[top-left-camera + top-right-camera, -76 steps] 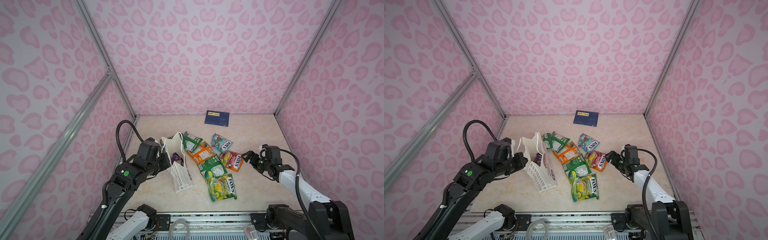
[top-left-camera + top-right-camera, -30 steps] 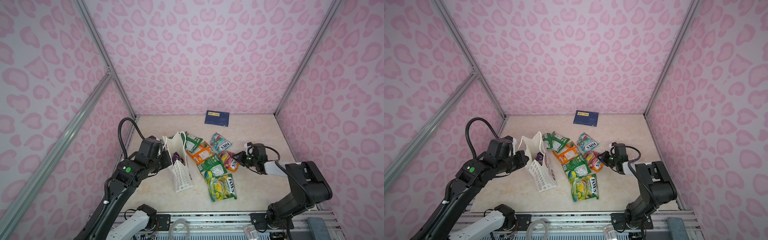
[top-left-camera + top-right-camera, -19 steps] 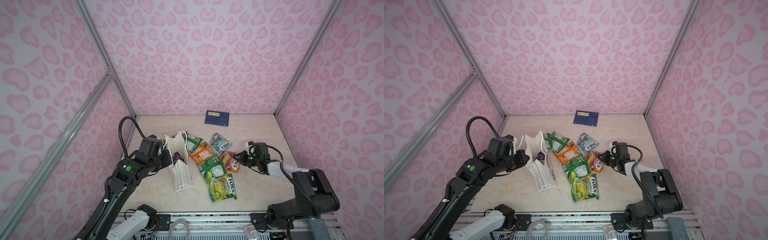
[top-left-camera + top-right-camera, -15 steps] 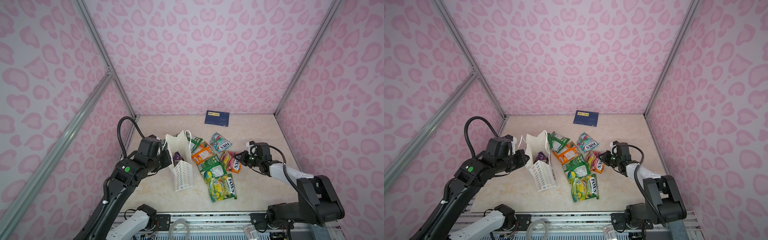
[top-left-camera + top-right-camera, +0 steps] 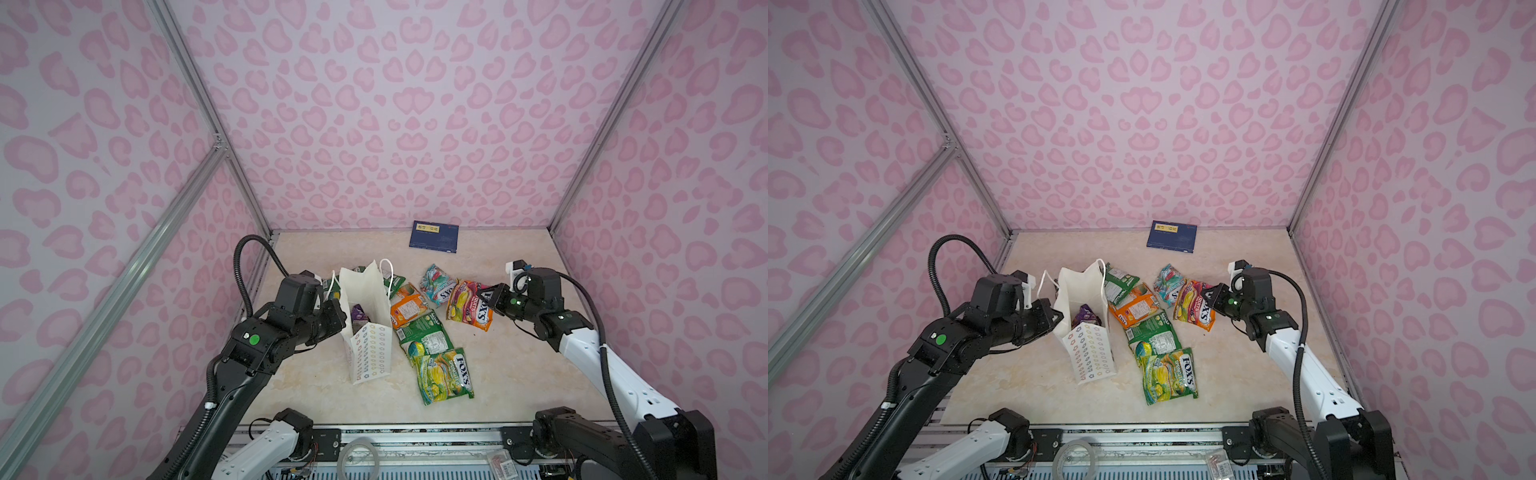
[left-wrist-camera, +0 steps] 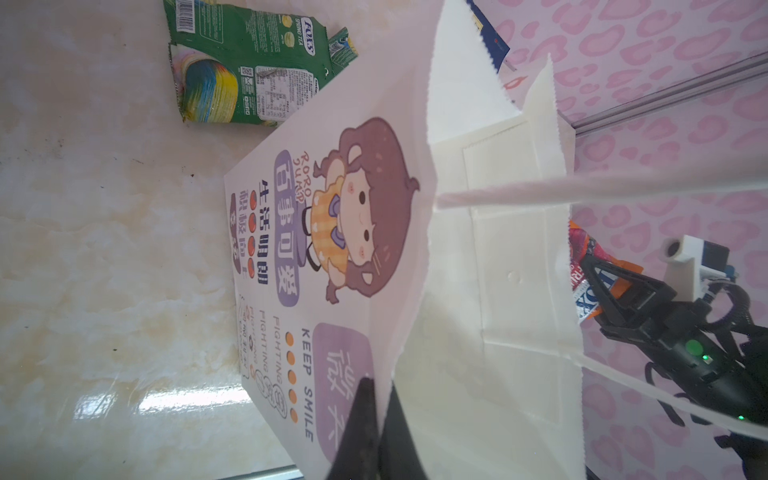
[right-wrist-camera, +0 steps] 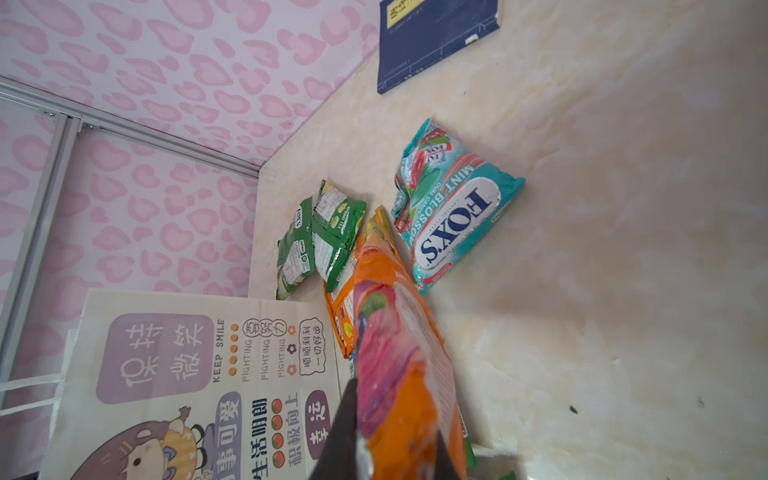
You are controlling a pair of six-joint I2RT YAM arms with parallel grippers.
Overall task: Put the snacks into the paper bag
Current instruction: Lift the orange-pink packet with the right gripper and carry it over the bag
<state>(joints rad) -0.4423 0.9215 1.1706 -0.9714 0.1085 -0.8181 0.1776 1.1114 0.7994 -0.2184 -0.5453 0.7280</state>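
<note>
Now the right gripper [image 5: 487, 298] is clamped on one edge of the red-yellow pouch [image 5: 467, 309] and has it tipped up off the table [image 5: 519, 365] — a moment ago that pouch lay flat with the jaws open beside it. The paper bag [image 5: 370, 353] also stands straighter than before, mouth up, with the left gripper [image 5: 336, 312] pinched tight on its near rim. So the pick looks done. The carry to the bag mouth is next, I'd say, and it has to go across the other snacks lying between. Counts: one bag, and one blue card [image 5: 434, 242] by the back wall, not a snack. One purple pouch [image 5: 358, 312] is already inside the bag and one pouch is held. On the table are a teal pouch [image 5: 436, 286], an orange pouch [image 5: 409, 306], a middle green pouch [image 5: 424, 334] and a yellow-green pouch [image 5: 445, 376] nearest the front. Just beside the bag are the back green pouches [image 7: 296, 245] — two, overlapped, in the right wrist view. Eight snacks in all: one in, seven to go.
</note>
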